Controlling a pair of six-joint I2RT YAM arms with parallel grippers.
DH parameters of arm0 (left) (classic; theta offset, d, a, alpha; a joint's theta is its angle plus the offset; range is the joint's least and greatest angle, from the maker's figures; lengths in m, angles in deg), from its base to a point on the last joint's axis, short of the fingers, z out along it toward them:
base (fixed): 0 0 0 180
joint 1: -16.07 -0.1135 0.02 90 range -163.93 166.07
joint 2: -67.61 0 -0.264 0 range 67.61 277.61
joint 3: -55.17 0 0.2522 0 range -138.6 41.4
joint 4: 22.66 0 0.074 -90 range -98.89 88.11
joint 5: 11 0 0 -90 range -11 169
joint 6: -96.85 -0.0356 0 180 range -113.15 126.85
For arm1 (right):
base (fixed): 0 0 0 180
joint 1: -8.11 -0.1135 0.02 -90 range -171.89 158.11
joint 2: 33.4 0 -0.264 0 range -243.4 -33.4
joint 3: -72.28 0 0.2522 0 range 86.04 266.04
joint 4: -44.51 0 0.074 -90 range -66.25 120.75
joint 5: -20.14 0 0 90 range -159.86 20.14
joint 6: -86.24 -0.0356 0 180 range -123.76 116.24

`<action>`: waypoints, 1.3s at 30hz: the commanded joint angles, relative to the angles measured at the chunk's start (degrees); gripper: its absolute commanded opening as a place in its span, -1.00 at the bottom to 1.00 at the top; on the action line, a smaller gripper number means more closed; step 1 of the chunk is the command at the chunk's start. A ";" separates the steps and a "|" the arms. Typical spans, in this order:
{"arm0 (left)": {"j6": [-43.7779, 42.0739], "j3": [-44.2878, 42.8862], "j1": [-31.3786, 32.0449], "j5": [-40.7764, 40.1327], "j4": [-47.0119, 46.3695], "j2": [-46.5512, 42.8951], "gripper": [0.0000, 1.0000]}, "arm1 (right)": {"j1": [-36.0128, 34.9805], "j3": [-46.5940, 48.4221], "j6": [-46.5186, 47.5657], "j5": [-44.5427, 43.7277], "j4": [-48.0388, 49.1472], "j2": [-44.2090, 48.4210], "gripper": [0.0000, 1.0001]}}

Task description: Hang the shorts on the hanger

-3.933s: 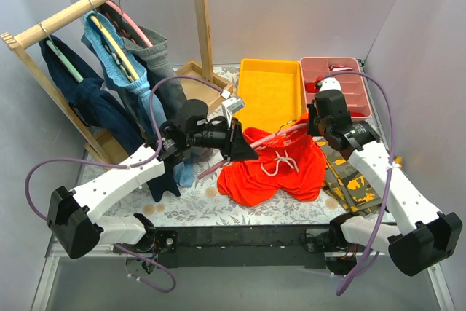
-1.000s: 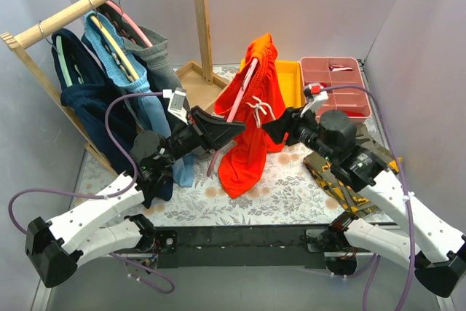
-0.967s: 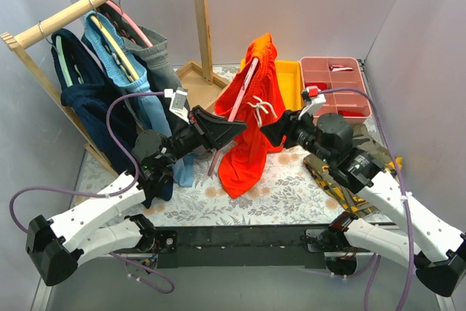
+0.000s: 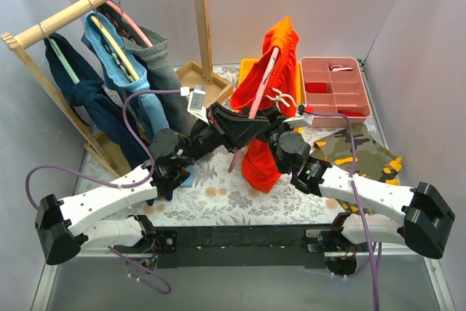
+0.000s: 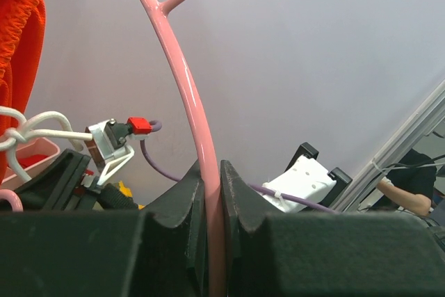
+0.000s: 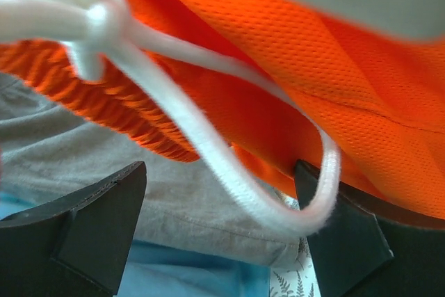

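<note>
The orange-red shorts [image 4: 273, 96] hang draped over the pink hanger [image 4: 268, 74], lifted above the table's middle. My left gripper [image 4: 244, 130] is shut on the hanger's thin pink arm [image 5: 177, 67]; in the left wrist view its jaws [image 5: 212, 172] pinch the arm below the metal hook. My right gripper [image 4: 272, 126] sits just right of the left one, pressed against the shorts' lower part. In the right wrist view the right gripper [image 6: 219, 172] stands wide open. The white drawstring [image 6: 208, 151] loops between its fingers, with orange fabric [image 6: 334, 67] above.
A wooden rack [image 4: 87, 5] at the back left carries blue and grey garments on other hangers. A yellow tray [image 4: 247, 72] and a red compartment box [image 4: 335, 85] stand behind the shorts. A camouflage garment [image 4: 357, 151] lies at the right.
</note>
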 commanded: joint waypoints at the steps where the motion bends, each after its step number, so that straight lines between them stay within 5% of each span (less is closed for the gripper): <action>1: -2.50 -3.82 0.38 -0.21 -7.48 -1.28 -1.00 | -0.81 4.02 -2.43 -7.01 4.52 -2.70 0.88; 15: -2.50 -4.26 0.82 -0.12 -8.27 -1.37 -1.00 | -1.17 10.88 -8.31 -20.72 -3.99 -5.35 0.95; 19: -2.58 -4.26 0.99 -0.03 -8.97 -1.28 -1.00 | -0.99 14.22 -15.17 -21.96 -16.90 -6.05 0.50; 23: -2.41 -4.08 1.08 -0.03 -10.29 -1.02 -1.00 | -0.90 12.56 -15.18 -19.60 -20.52 -4.39 -0.46; 26: -1.97 -3.56 1.08 -0.73 -12.39 -0.67 -1.00 | -0.82 10.27 -13.26 -15.13 -22.20 -1.93 -0.89; 28: -1.10 -3.38 1.08 -1.26 -13.98 -0.14 -1.00 | -0.82 8.09 -11.06 -12.22 -22.63 -0.26 -0.97; 29: 0.21 -3.12 1.08 -1.87 -18.34 1.60 -1.00 | -1.16 4.07 -8.00 -2.81 -21.94 2.71 -0.97; 39: 2.25 -0.75 1.08 -7.59 -23.12 3.64 -1.00 | -1.96 -6.16 -1.83 16.87 -27.53 14.42 -0.97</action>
